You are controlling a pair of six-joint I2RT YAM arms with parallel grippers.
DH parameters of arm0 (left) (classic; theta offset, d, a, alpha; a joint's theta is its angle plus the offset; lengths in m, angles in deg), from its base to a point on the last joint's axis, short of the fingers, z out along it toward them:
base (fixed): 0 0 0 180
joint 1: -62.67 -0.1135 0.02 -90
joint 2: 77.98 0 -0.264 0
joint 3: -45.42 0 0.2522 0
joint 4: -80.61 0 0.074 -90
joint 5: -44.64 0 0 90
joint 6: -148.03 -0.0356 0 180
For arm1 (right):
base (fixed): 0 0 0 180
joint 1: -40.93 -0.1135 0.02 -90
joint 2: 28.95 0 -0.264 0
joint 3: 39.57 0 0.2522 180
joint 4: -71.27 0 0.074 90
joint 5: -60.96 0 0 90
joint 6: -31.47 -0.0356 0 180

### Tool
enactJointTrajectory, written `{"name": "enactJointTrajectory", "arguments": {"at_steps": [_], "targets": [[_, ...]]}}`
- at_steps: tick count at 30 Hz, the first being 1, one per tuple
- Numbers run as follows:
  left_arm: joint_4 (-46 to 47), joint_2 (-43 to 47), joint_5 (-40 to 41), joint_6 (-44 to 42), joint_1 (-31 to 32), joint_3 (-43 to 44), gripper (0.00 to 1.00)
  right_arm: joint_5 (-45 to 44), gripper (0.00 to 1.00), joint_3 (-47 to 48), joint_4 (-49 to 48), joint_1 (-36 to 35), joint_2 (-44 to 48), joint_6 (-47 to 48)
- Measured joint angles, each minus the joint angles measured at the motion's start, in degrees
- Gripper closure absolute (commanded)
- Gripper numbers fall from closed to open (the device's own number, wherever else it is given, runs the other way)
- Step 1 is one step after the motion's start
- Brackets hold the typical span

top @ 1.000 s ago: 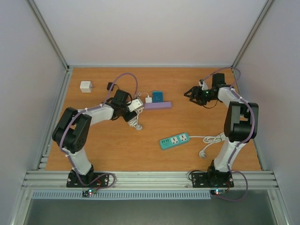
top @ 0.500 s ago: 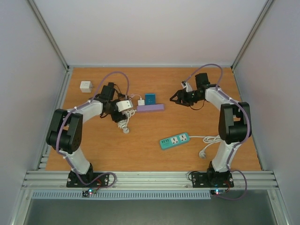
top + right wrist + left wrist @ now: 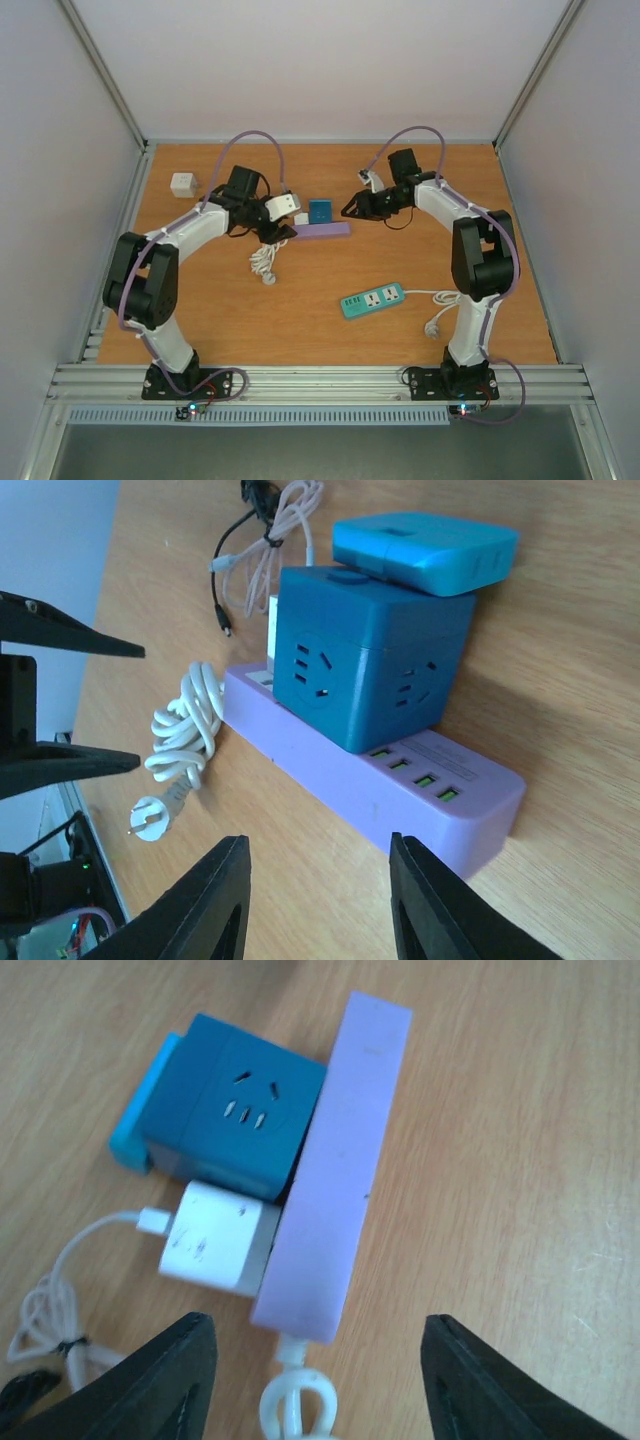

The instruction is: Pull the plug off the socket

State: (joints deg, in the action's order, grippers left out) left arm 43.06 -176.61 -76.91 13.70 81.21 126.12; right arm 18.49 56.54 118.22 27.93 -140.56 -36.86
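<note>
The purple power strip [image 3: 322, 230] lies at the middle of the table toward the back. A blue cube adapter [image 3: 320, 211] is seated on it, and a white charger plug [image 3: 215, 1240] is pressed against the same face just beside the cube, its thin lead trailing off to the left. The left gripper [image 3: 281, 230] hovers at the strip's left end, released, its fingers [image 3: 150, 1390] spread wide on either side of that end and grasping nothing. The right gripper [image 3: 315, 900] faces the strip's other end from close by, also released and empty. A coiled white cord [image 3: 264, 262] lies in front of the left gripper, a teal power strip [image 3: 372, 299] nearer the arms
</note>
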Motion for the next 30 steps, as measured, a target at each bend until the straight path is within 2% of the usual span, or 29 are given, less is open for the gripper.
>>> {"name": "enactJointTrajectory", "arguments": {"at_steps": [6, 12, 20, 25, 30], "targets": [[2.29, -4.31, -0.85, 2.16, 1.86, 0.66, 0.55, -1.16, 0.64, 1.49, 0.35, -2.19, -2.67, 0.57], [4.13, -7.69, -0.83, 3.45, 2.23, 1.2, 0.59, -2.6, 0.66, 3.93, 0.09, -2.86, -5.92, 0.94], [5.51, -8.55, -0.66, 3.52, 3.15, 1.6, 0.68, -4.31, 0.69, 4.24, -0.2, -3.74, -7.06, 2.67], [5.79, -8.55, -0.28, 2.62, 3.45, 1.31, 0.68, -4.68, 0.72, 2.97, -1.2, -3.74, -7.06, 4.52], [7.06, -8.2, -0.39, 1.88, 3.67, 0.37, 0.63, -5.31, 0.72, -0.72, -3.23, -3.74, -6.58, 6.32]]}}
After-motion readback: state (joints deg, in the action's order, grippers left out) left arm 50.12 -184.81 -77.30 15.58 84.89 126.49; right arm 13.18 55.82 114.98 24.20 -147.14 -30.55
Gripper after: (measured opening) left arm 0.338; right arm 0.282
